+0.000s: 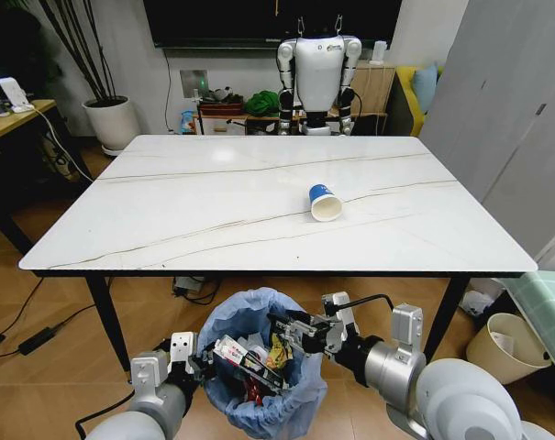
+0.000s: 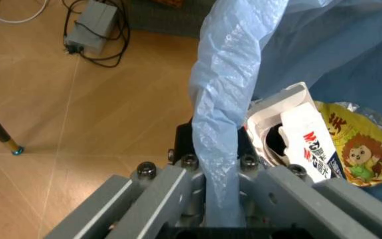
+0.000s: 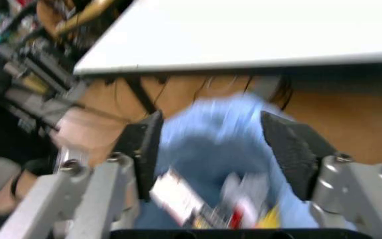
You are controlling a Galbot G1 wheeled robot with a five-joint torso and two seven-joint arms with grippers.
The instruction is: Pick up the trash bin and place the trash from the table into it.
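Bin (image 1: 259,367): bottom centre, our left gripper (image 2: 221,199) pinching its blue bag.
Right gripper (image 3: 214,149): above the bin, fingers wide.
Cup (image 1: 324,203): on our table (image 1: 167,202), centre right.

Trash bin (image 1: 259,367) base — cut off (frame edge)

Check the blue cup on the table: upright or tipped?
Tipped. The blue cup lies on its side on the table, its white mouth facing the robot.
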